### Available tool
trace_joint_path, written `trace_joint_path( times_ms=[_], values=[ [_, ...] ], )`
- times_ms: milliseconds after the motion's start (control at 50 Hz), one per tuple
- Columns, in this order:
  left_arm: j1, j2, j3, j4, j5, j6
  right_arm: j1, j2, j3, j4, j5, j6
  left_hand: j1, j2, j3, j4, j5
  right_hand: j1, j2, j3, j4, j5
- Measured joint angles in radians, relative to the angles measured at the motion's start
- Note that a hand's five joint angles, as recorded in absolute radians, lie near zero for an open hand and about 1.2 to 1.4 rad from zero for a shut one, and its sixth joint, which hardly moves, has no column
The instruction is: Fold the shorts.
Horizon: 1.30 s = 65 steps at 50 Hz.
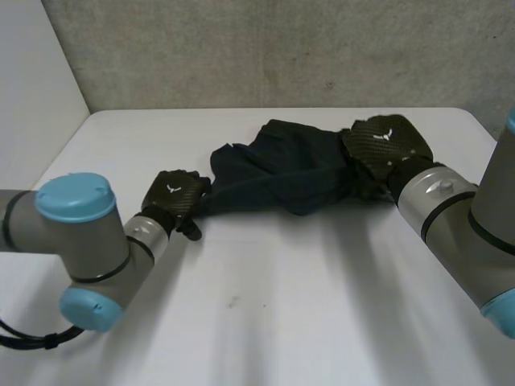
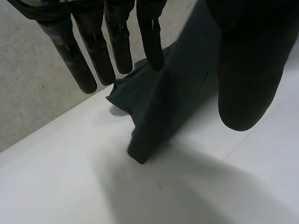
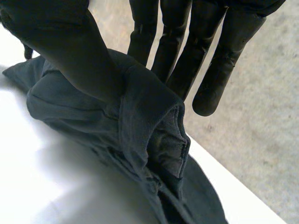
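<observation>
The left hand [image 1: 171,197] pinches the left end of the crumpled dark-blue cloth shorts [image 1: 282,165], bunched on the flat white table [image 1: 282,305]; the right hand [image 1: 386,146] clamps their right end between thumb and fingers; both grips should, I judge, draw apart evenly to flatten them first.

A bare robotics lab or test cell: a plain white desk [image 1: 265,322] stands against a rough grey concrete wall [image 1: 282,48] at 12 o'clock. A blank white panel [image 1: 32,72] closes it off at 9 o'clock. Grey, blue-capped machine arms reach in, the left arm [image 1: 76,233] from 8 o'clock and the right arm [image 1: 451,213] from 4 o'clock.
</observation>
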Motion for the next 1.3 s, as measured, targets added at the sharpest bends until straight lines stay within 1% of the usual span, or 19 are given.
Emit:
trace_joint_path(
  times_ms=[200,280,320,340,360,400,420,600,740,800,820,880,960,1000,1040,1060,1100,1220,1300],
  values=[
    [-0.008,-0.122,0.148,-0.009,-0.011,-0.002,0.022,-0.022,-0.039,0.020,0.002,0.002,0.003,0.033,0.021,0.043,0.049,0.000,0.000,0.000,0.000,0.000],
    [-0.013,-0.166,0.203,-0.028,-0.044,0.000,0.021,-0.024,-0.049,0.028,0.003,0.002,0.057,0.087,0.080,0.094,0.096,0.000,0.000,0.000,0.000,0.000],
    [-0.015,-0.194,0.240,-0.041,-0.080,0.001,0.019,-0.026,-0.055,0.036,0.005,0.002,0.405,0.402,0.388,0.403,0.400,0.000,0.000,0.000,0.000,0.000],
    [-0.015,-0.198,0.245,-0.044,-0.086,0.002,0.018,-0.026,-0.055,0.037,0.005,0.002,0.405,0.402,0.388,0.403,0.400,0.000,0.000,0.000,0.000,0.000],
    [-0.016,-0.215,0.267,-0.053,-0.113,0.004,0.015,-0.027,-0.055,0.040,0.006,0.002,0.543,0.547,0.541,0.546,0.541,0.000,0.000,0.000,0.000,0.000],
    [-0.016,-0.215,0.267,-0.053,-0.113,0.004,0.015,-0.027,-0.055,0.040,0.006,0.002,0.543,0.547,0.541,0.546,0.541,0.000,0.000,0.000,0.000,0.000],
    [-0.019,-0.237,0.295,-0.068,-0.151,0.010,0.008,-0.029,-0.049,0.043,0.007,0.002,0.640,0.703,0.691,0.710,0.681,0.000,0.000,0.000,0.000,0.000],
    [-0.018,-0.245,0.304,-0.079,-0.175,0.017,0.001,-0.033,-0.012,0.046,0.007,0.002,0.640,0.720,0.710,0.734,0.681,0.000,0.000,0.000,0.000,0.000],
    [-0.015,-0.169,0.256,-0.081,-0.171,0.017,0.000,-0.039,-0.005,0.064,0.007,-0.003,0.641,0.720,0.711,0.735,0.681,0.000,0.000,0.000,0.000,0.000],
    [-0.011,-0.036,0.173,-0.087,-0.170,0.032,-0.001,-0.043,-0.001,0.106,0.006,-0.009,0.641,0.721,0.711,0.735,0.681,0.000,0.000,0.000,0.000,0.000],
    [-0.010,0.050,0.121,-0.093,-0.170,0.055,-0.001,-0.046,0.007,0.138,0.005,-0.014,0.640,0.723,0.711,0.735,0.681,0.000,0.000,0.000,0.000,0.000],
    [-0.008,0.177,0.043,-0.111,-0.171,0.109,-0.001,-0.054,0.020,0.173,0.003,-0.026,0.641,0.723,0.711,0.735,0.681,0.000,0.000,0.000,0.000,0.000],
    [-0.006,0.373,-0.073,-0.158,-0.172,0.232,-0.004,-0.081,0.052,0.208,0.002,-0.060,0.640,0.723,0.711,0.735,0.681,0.000,0.000,0.000,0.000,0.000],
    [-0.007,0.500,-0.150,-0.213,-0.173,0.329,-0.011,-0.120,0.089,0.229,0.003,-0.098,0.640,0.723,0.712,0.735,0.681,0.000,0.000,0.000,0.000,0.000],
    [-0.010,0.572,-0.193,-0.254,-0.174,0.385,-0.015,-0.137,0.103,0.236,0.003,-0.112,0.640,0.723,0.712,0.735,0.681,0.000,0.000,0.000,0.000,0.000],
    [-0.015,0.640,-0.234,-0.303,-0.175,0.434,-0.025,-0.178,0.134,0.254,0.003,-0.143,0.640,0.723,0.712,0.735,0.681,0.000,0.000,0.000,0.000,0.000],
    [-0.022,0.716,-0.275,-0.367,-0.175,0.478,-0.035,-0.220,0.162,0.277,0.002,-0.170,0.640,0.723,0.712,0.735,0.681,0.000,0.000,0.000,0.000,0.000],
    [-0.049,0.886,-0.342,-0.568,-0.173,0.513,-0.065,-0.356,0.237,0.398,-0.011,-0.249,0.640,0.723,0.712,0.736,0.681,0.000,0.000,0.000,0.000,0.000],
    [-0.069,0.943,-0.351,-0.667,-0.160,0.507,-0.086,-0.421,0.276,0.476,-0.024,-0.309,0.640,0.723,0.712,0.736,0.681,0.000,0.000,0.000,0.000,0.000]
  ],
)
